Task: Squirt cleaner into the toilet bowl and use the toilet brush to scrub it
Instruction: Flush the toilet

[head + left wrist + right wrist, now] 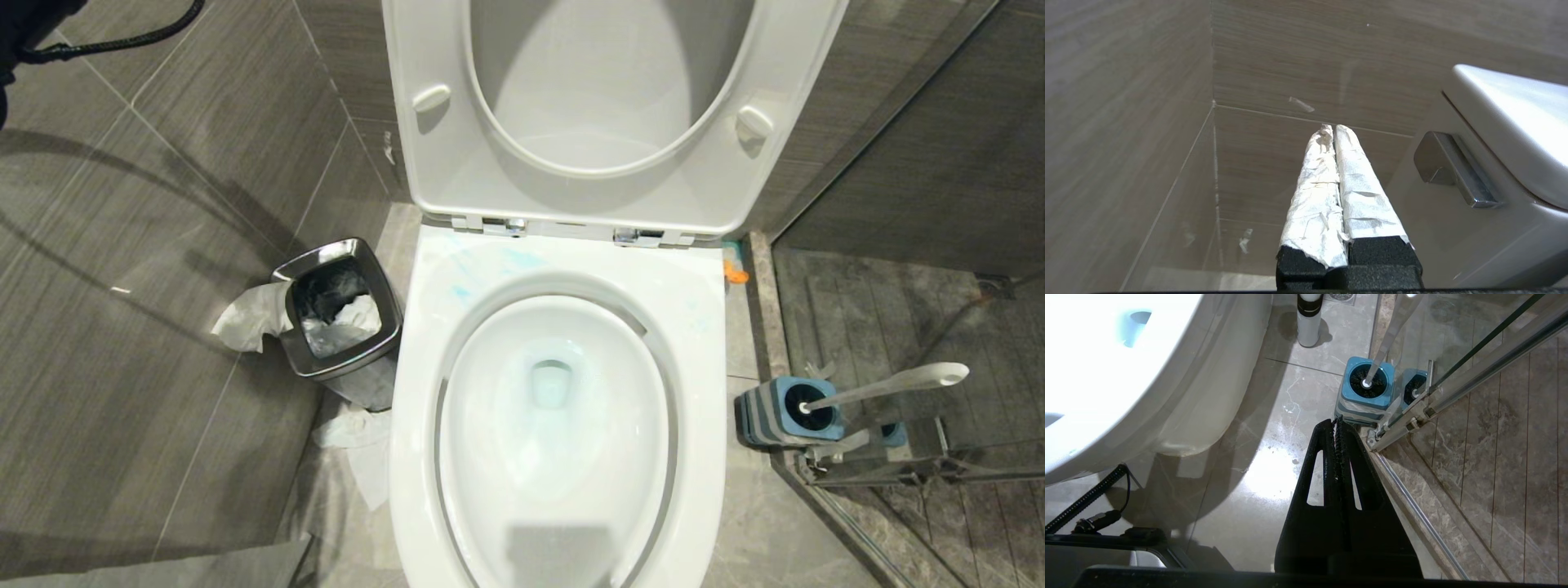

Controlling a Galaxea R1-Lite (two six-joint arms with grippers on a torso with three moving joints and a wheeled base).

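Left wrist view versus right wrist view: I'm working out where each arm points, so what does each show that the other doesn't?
Only the left wrist view shows the chrome flush lever on the tank side, tiled walls, and the shut, paper-wrapped left gripper. Only the right wrist view shows the toilet brush in its blue holder, the cleaner on the floor, the glass shower door and the shut right gripper. Both show the toilet bowl.

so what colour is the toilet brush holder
Blue top over grey-and-blue striped sides; the holder shows best in the right wrist view, with the toilet brush standing in it.
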